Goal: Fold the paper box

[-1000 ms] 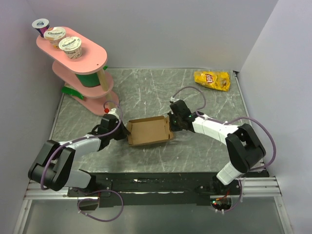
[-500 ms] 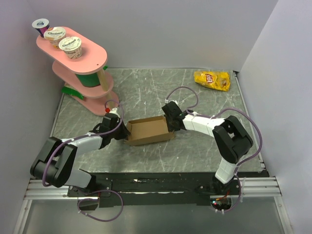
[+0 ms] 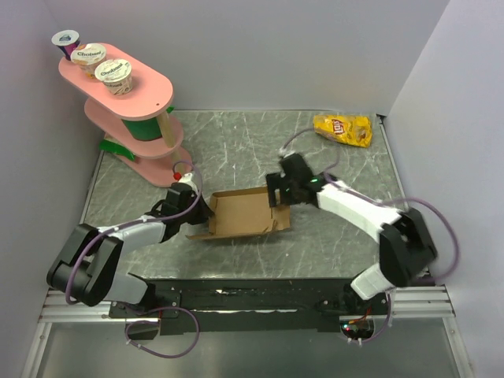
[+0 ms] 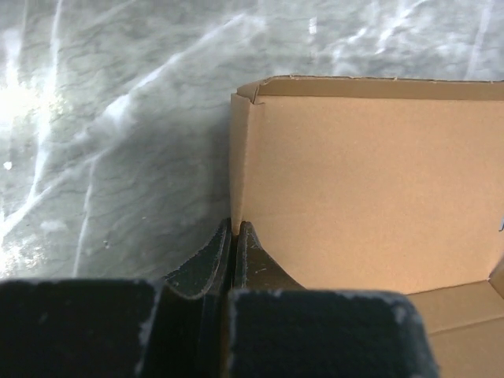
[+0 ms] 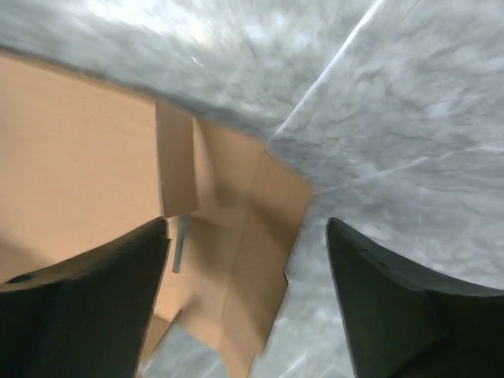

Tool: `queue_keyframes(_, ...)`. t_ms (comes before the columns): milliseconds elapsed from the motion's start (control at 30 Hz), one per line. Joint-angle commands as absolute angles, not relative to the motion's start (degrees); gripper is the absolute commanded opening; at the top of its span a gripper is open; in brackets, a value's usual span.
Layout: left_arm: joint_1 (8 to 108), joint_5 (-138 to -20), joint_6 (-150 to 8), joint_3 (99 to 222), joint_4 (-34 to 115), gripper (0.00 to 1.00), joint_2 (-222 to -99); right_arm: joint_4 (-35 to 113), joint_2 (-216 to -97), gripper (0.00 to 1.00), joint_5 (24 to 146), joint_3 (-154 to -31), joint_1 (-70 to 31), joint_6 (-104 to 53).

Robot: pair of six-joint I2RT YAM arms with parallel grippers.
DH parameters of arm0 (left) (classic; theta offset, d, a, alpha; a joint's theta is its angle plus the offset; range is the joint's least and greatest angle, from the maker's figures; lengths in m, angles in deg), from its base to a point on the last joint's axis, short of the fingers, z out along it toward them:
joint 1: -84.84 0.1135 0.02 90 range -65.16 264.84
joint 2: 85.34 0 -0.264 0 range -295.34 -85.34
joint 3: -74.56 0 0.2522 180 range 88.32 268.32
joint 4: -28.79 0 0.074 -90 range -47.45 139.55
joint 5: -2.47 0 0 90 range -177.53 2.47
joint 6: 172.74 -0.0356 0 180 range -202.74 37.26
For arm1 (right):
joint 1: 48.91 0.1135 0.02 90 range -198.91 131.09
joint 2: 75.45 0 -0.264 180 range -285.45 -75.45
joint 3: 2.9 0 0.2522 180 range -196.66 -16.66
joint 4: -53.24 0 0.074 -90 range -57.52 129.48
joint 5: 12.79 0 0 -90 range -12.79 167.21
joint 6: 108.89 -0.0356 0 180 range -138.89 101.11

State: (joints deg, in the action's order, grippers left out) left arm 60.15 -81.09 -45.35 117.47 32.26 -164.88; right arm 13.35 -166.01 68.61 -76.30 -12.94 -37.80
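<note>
The paper box [image 3: 242,213] is plain brown, the table [image 3: 236,146] grey marble veined white, the chip bag [image 3: 342,129] yellow (red logo), the tiered stand [image 3: 150,87] pink and green.

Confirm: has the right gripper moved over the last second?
Yes. The right gripper has shifted slightly up-view and right, toward the yellow crinkly chip bag, off the brown corrugated cardboard box's right end; its fingers now stand open.

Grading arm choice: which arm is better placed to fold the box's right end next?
Right: the right gripper hangs open over the paper box's right end; the left gripper pinches its left wall.
</note>
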Motion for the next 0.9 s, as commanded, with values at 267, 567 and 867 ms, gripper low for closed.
queue_keyframes(267,60.8,-79.1,-46.0,112.8,22.7,0.01,-152.1,22.7,-142.5,0.83,102.9,-69.1,-38.5,-41.0)
queue_keyframes(567,60.9,-81.0,-45.0,112.3,25.2,0.01,-150.3,22.9,-137.9,0.74,90.7,-59.6,-35.1,-40.8)
queue_keyframes(867,60.8,-80.9,-47.3,112.8,27.3,0.01,-150.4,39.3,-139.5,0.75,104.5,-52.3,-32.2,-50.8)
